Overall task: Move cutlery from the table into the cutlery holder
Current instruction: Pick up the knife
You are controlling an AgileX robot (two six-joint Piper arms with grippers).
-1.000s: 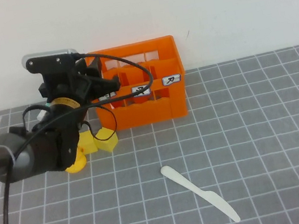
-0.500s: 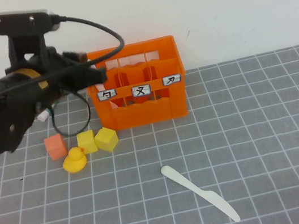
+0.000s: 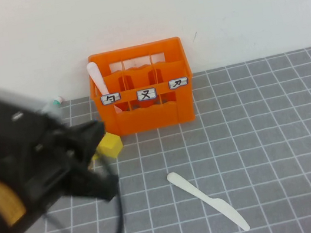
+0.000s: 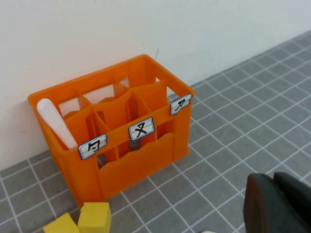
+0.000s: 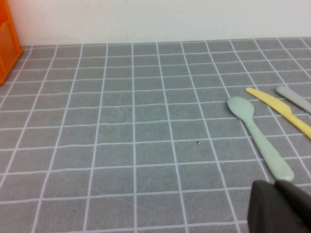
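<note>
We judged one piece done: a pale spoon (image 3: 96,77) stood in the orange cutlery holder (image 3: 142,86), in the compartment nearest to our left gripper's (image 3: 94,162) closed, empty jaws. The cream-white knife (image 3: 207,200) lay on the table (image 3: 277,132), away from those jaws (our next pickup). Our right gripper (image 5: 282,206), shut and empty, hovered near a green spoon (image 5: 260,137).

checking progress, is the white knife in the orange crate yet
No, the white knife lies flat on the gray table, apart from the orange crate.
</note>
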